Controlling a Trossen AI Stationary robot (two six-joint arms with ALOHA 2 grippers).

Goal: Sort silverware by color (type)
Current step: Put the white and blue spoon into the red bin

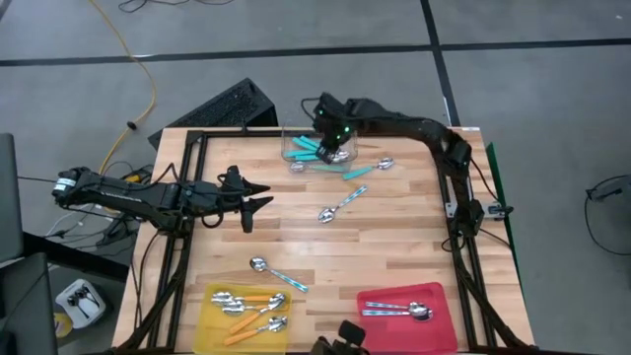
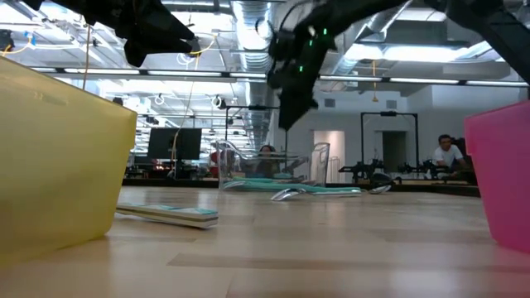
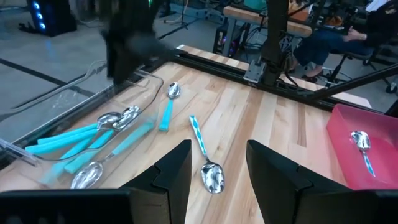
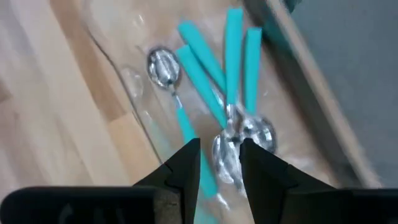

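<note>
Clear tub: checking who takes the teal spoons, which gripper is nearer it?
Right. The right gripper hangs directly over the clear tub; the left gripper waits away, over mid-table.

Right gripper (image 1: pixel 333 138) hangs over the tub (image 1: pixel 296 156) at the table's far edge and covers part of the teal spoons (image 1: pixel 308 146) inside, so their count can't be told from above. In the right wrist view the spoons (image 4: pixel 227 68) are smeared by blur, and the fingers (image 4: pixel 180 171) block the bowls nearest them. Low view: the yellow tray (image 2: pixel 50 157) and red tray (image 2: pixel 501 174) run off the picture's sides, walls hiding their contents. In the left wrist view the right arm (image 3: pixel 127 37) is a dark blur, and the red tray (image 3: pixel 348 149) is cut off.
</note>
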